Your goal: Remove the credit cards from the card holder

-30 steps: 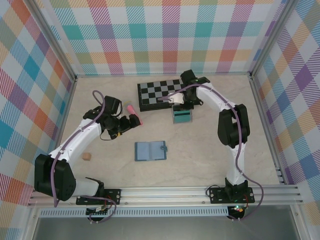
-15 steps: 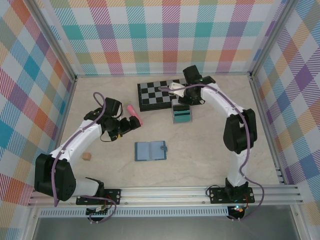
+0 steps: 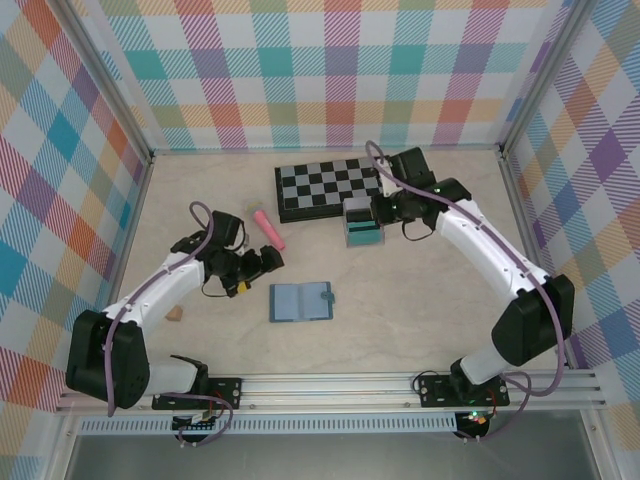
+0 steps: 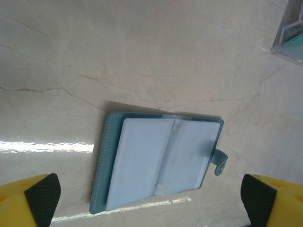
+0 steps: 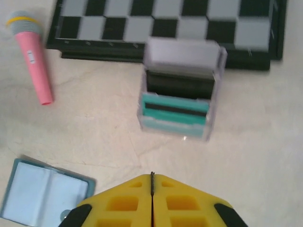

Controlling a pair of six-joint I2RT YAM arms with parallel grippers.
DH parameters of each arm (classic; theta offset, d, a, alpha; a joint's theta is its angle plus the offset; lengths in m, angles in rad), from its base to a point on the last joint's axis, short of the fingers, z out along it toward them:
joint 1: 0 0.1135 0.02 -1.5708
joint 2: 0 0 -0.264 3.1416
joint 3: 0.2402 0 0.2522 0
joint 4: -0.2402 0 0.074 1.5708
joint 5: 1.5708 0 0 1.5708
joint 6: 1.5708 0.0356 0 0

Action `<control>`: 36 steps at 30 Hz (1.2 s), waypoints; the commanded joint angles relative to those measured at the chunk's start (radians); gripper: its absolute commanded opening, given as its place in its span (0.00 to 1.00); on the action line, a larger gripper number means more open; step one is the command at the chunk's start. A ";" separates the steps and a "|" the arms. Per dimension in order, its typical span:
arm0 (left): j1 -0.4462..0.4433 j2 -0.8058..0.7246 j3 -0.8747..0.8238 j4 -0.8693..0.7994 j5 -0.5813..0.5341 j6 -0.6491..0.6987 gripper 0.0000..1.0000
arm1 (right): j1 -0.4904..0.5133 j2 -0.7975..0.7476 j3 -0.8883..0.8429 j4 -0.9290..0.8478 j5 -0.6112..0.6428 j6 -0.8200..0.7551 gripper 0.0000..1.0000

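The card holder [image 3: 300, 301] lies open and flat on the table, blue-grey with pale blue inner pockets [image 4: 161, 161] and a snap tab [image 4: 219, 161] on its right edge. The credit cards stand in a small clear stand [image 3: 362, 222]: a teal card with a dark stripe [image 5: 175, 109] in front and a black one [image 5: 182, 52] behind. My left gripper [image 3: 262, 262] hovers just left of and above the card holder, open, its black pads [image 4: 42, 198] wide apart. My right gripper [image 5: 152, 176] is shut and empty, a short way in front of the stand.
A black-and-grey chessboard [image 3: 330, 187] lies just behind the stand. A pink toy microphone [image 3: 268, 228] rests on the table left of the stand. A small brown block [image 3: 175, 313] sits near the left arm. Metal frame rails and checked walls close in the table.
My right arm swung out to the right and its gripper drew back from the stand and shut. My left gripper shifted nearer, toward the card holder, still open.
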 commanded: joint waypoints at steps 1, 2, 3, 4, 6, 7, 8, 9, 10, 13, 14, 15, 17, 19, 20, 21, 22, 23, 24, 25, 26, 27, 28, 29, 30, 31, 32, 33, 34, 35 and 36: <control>0.002 -0.020 -0.034 0.049 0.060 -0.036 1.00 | -0.003 0.039 -0.040 -0.112 -0.007 0.293 0.09; -0.003 -0.018 -0.040 0.054 0.065 -0.037 1.00 | -0.003 0.037 -0.070 -0.083 -0.044 0.299 0.14; -0.010 -0.018 -0.045 0.057 0.068 -0.038 1.00 | -0.002 0.031 -0.110 -0.038 -0.093 0.308 0.26; -0.018 -0.018 -0.050 0.058 0.069 -0.042 1.00 | -0.002 0.023 -0.151 0.006 -0.138 0.320 0.38; -0.033 -0.017 -0.058 0.059 0.069 -0.045 0.98 | 0.007 0.013 -0.210 0.079 -0.198 0.352 0.52; -0.041 -0.017 -0.063 0.060 0.065 -0.048 0.97 | 0.023 0.014 -0.228 0.103 -0.214 0.362 0.55; -0.046 -0.015 -0.068 0.058 0.059 -0.053 0.97 | 0.044 0.020 -0.232 0.116 -0.220 0.365 0.58; -0.050 -0.014 -0.077 0.065 0.056 -0.058 0.95 | 0.071 0.032 -0.230 0.118 -0.218 0.370 0.61; -0.053 -0.014 -0.090 0.080 0.060 -0.067 0.92 | 0.099 0.046 -0.225 0.122 -0.218 0.379 0.62; -0.063 0.001 -0.118 0.122 0.077 -0.090 0.84 | 0.171 0.092 -0.219 0.159 -0.262 0.413 0.63; -0.068 0.009 -0.121 0.128 0.079 -0.095 0.82 | 0.192 0.110 -0.214 0.167 -0.272 0.424 0.62; -0.075 0.017 -0.124 0.133 0.079 -0.098 0.77 | 0.215 0.131 -0.208 0.177 -0.283 0.436 0.62; -0.087 0.035 -0.122 0.131 0.069 -0.099 0.69 | 0.253 0.169 -0.192 0.189 -0.304 0.450 0.62; -0.095 0.052 -0.122 0.131 0.059 -0.101 0.61 | 0.283 0.206 -0.175 0.193 -0.308 0.465 0.61; -0.097 0.058 -0.123 0.131 0.055 -0.100 0.57 | 0.293 0.219 -0.169 0.196 -0.313 0.469 0.61; -0.099 0.067 -0.120 0.130 0.051 -0.100 0.53 | 0.299 0.232 -0.163 0.200 -0.319 0.474 0.60; -0.102 0.073 -0.120 0.133 0.049 -0.100 0.50 | 0.304 0.245 -0.160 0.207 -0.325 0.478 0.60; -0.103 0.078 -0.122 0.137 0.050 -0.104 0.48 | 0.307 0.254 -0.159 0.211 -0.329 0.481 0.60; -0.105 0.083 -0.122 0.144 0.051 -0.105 0.46 | 0.310 0.266 -0.155 0.213 -0.332 0.481 0.60; -0.106 0.090 -0.122 0.148 0.052 -0.105 0.45 | 0.312 0.278 -0.151 0.211 -0.334 0.481 0.60; -0.108 0.097 -0.121 0.150 0.053 -0.105 0.43 | 0.313 0.288 -0.147 0.206 -0.335 0.479 0.59; -0.108 0.102 -0.119 0.150 0.051 -0.105 0.41 | 0.313 0.300 -0.141 0.200 -0.333 0.476 0.59; -0.108 0.107 -0.117 0.146 0.044 -0.106 0.41 | 0.313 0.312 -0.136 0.188 -0.327 0.473 0.59; -0.108 0.110 -0.114 0.142 0.036 -0.105 0.41 | 0.313 0.320 -0.131 0.181 -0.326 0.469 0.59; -0.108 0.113 -0.112 0.139 0.027 -0.105 0.41 | 0.313 0.329 -0.126 0.173 -0.326 0.463 0.59; -0.108 0.118 -0.111 0.139 0.023 -0.105 0.41 | 0.313 0.337 -0.122 0.167 -0.326 0.458 0.59; -0.109 0.124 -0.108 0.139 0.021 -0.105 0.41 | 0.313 0.344 -0.122 0.166 -0.328 0.456 0.59; -0.108 0.130 -0.106 0.139 0.020 -0.105 0.42 | 0.312 0.352 -0.120 0.165 -0.336 0.451 0.59; -0.108 0.137 -0.104 0.139 0.018 -0.105 0.42 | 0.313 0.359 -0.119 0.164 -0.341 0.449 0.59; -0.107 0.142 -0.104 0.143 0.019 -0.103 0.42 | 0.313 0.365 -0.118 0.163 -0.345 0.447 0.59; -0.108 0.147 -0.103 0.148 0.023 -0.104 0.40 | 0.313 0.371 -0.116 0.160 -0.350 0.442 0.59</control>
